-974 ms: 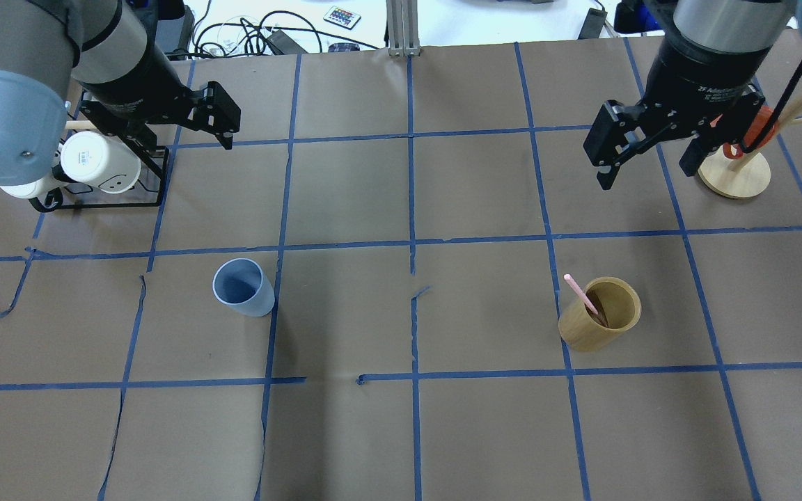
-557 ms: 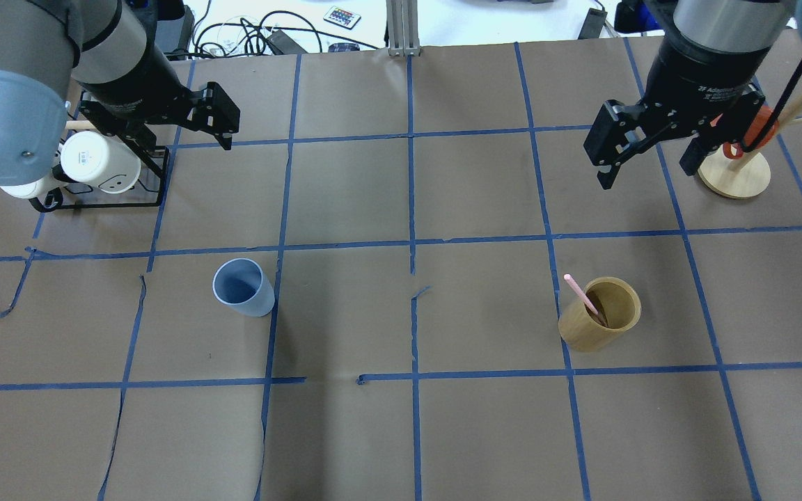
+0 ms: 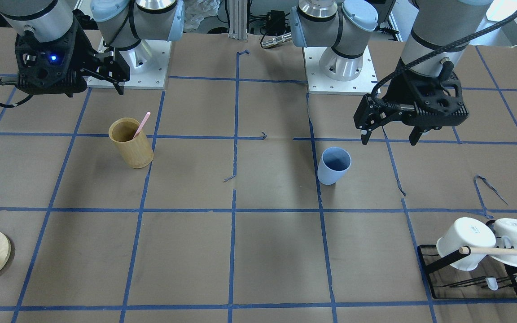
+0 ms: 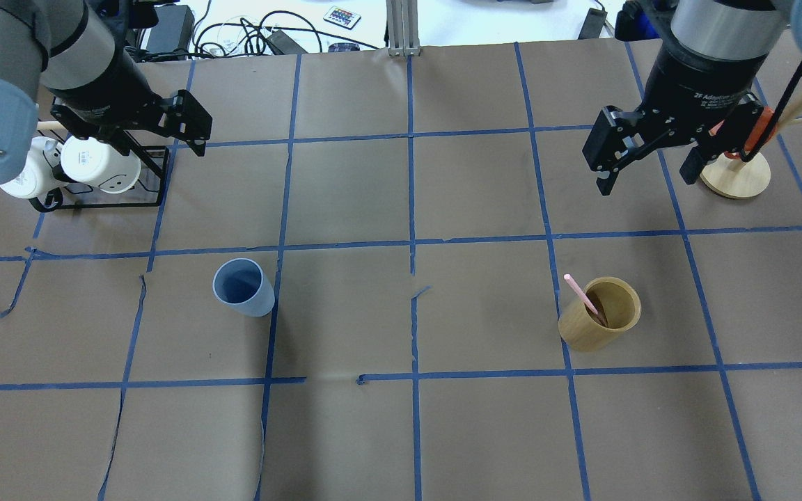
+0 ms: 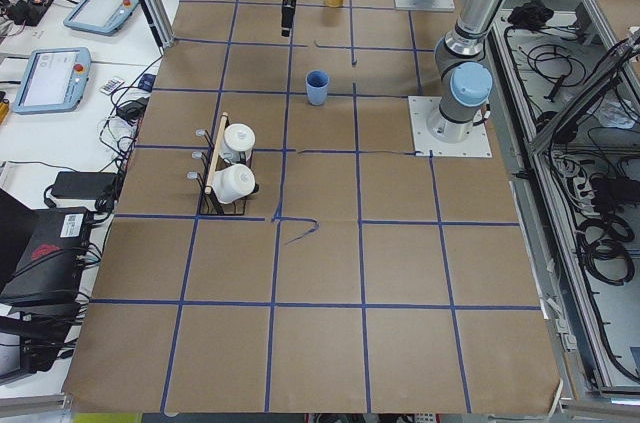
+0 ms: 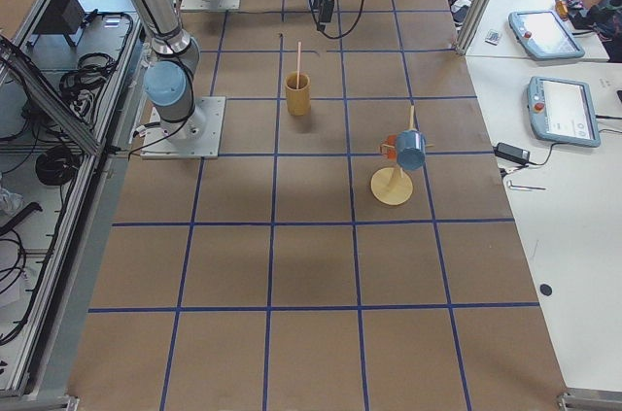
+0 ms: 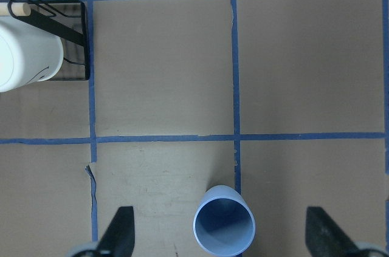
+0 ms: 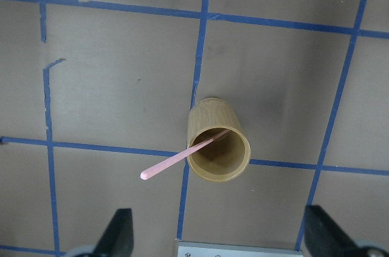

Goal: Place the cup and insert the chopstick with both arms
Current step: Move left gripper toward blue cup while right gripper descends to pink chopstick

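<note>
Paper, brown and crossed by blue tape, covers the counter (image 4: 484, 431). Above it the left pincer (image 3: 388, 139) hangs empty with its fingers spread wide, high up and well away from a black mug rack (image 4: 108, 204). The right pincer (image 4: 645, 182), equally wide and empty, hangs high up, well away from a round wooden stand (image 4: 735, 177). The bamboo cup (image 4: 599, 313) stands upright, well apart from the right pincer. The blue cup (image 4: 244, 287) stands upright, well apart from the left pincer. A pink chopstick (image 4: 580, 293) leans inside the bamboo cup, its tip past the rim.
</note>
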`<state>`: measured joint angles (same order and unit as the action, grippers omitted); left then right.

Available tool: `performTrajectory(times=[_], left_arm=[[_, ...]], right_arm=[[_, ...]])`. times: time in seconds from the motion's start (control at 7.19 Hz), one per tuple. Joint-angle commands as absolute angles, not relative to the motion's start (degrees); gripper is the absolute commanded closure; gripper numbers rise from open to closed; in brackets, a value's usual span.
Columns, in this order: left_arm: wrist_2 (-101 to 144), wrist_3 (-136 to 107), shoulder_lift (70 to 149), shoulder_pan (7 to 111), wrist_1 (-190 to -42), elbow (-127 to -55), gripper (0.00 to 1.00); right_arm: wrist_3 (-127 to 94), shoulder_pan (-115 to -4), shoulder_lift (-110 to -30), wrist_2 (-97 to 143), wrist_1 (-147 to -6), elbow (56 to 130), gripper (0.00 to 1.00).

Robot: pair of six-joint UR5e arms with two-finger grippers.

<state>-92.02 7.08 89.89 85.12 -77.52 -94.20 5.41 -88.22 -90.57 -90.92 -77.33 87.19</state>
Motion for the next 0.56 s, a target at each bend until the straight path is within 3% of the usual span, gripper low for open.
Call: performTrajectory(times=[0.0,0.42], left_arm=[[-92.1,9.0,89.1,84.3,-77.0,-96.3,0.00],[-92.0,9.6,87.2,84.1,-76.1,-100.5,0.00]], right_arm=[[-8.1,-88.2,-89.5,-90.4,-78.3,89.7,0.00],[-19.9,-88.2,-87.9,-88.9,-77.7,89.9,0.00]])
